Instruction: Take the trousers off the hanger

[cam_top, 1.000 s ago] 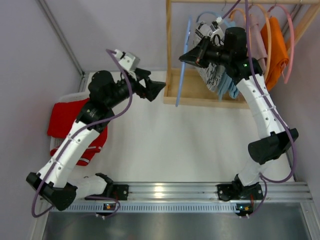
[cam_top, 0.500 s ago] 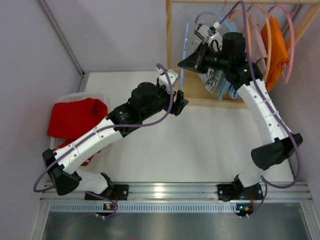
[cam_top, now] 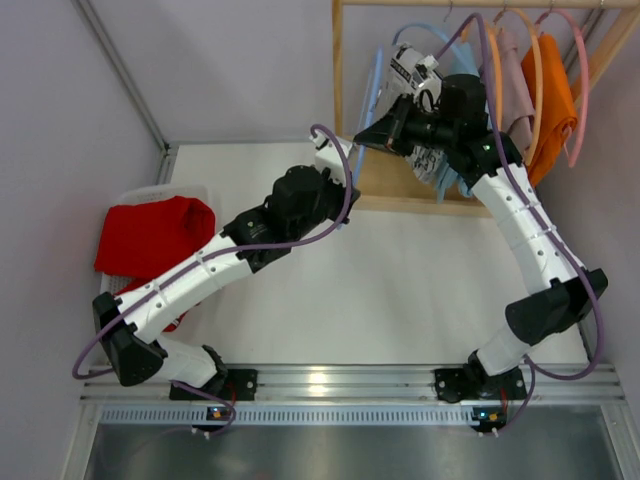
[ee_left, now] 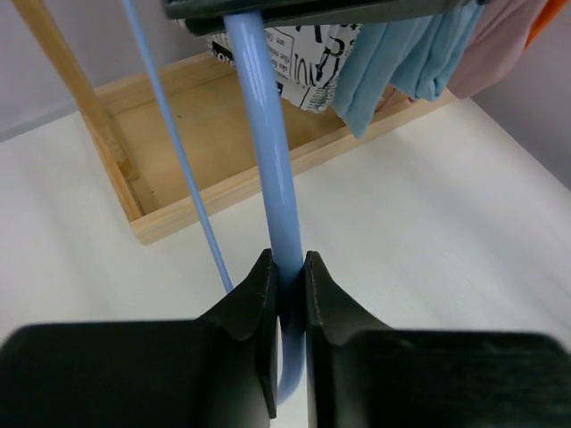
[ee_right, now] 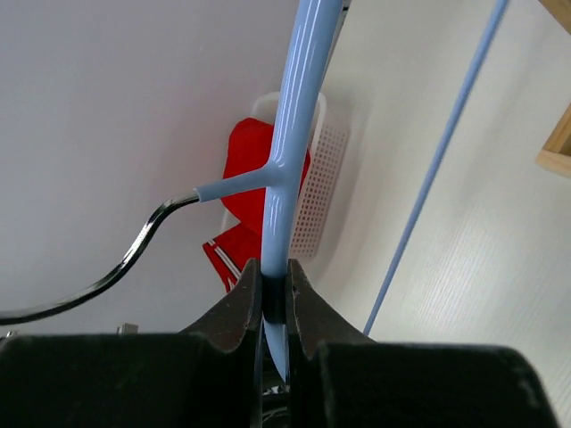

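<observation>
Left fingers [ee_left: 254, 308]: newly closed on hanger [ee_left: 268, 134], before rack [cam_top: 385, 192]
Right fingers [ee_right: 239, 312]: clamped on hanger
Effect: hanger braced at two points

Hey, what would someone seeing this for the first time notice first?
Both arms grip one light blue plastic hanger by the wooden clothes rack: the left arm's fingers and the right arm's fingers are shut on it. Bright red cloth trousers lie in the white mesh basket at far left.

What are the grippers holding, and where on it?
Both hold the blue hanger: left gripper near a curved end, right gripper near the hook.
</observation>
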Tool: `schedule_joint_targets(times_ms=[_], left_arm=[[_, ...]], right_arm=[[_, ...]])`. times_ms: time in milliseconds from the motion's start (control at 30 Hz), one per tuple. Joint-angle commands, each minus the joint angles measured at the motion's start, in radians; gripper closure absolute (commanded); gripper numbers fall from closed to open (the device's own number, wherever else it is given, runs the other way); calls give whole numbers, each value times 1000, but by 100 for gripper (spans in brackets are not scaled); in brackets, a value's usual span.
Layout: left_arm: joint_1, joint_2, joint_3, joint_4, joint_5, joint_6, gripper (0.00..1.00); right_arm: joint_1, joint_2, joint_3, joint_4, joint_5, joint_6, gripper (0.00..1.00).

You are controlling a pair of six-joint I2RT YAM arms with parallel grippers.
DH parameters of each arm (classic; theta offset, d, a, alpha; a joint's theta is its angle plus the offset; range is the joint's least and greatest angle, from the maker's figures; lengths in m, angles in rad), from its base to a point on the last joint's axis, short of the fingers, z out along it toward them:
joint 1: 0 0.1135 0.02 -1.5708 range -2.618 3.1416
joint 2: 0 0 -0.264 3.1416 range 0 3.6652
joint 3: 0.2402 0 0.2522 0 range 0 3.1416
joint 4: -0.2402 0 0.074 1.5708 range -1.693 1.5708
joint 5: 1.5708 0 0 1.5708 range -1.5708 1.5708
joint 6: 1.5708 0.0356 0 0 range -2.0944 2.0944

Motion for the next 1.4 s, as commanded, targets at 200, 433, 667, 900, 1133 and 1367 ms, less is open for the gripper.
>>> schedule_joint_targets(times_ms=[200,433,667,900,1133,1367], left_arm=[[-11,-26,42,-16,-3,-57,100],[-8,-29,100,-62,9,-131,100],[30,-22,152,-82,65,-198,100],[73,41,319,-134,176,-191,100],[238,173,496,-229,486,-287,100],[322,299,665,-237,703,-315,100]], right_arm=[[20,-73,-19,93,-53,7,51],[14,-85,-36,103,-62,1,5],[-21,-117,-71,102,-81,-23,0],[-156,-153,-80,108,-131,-22,0],[-337,-171,-31,162,-211,47,1],[-385,-222,-97,199,-243,67,1]])
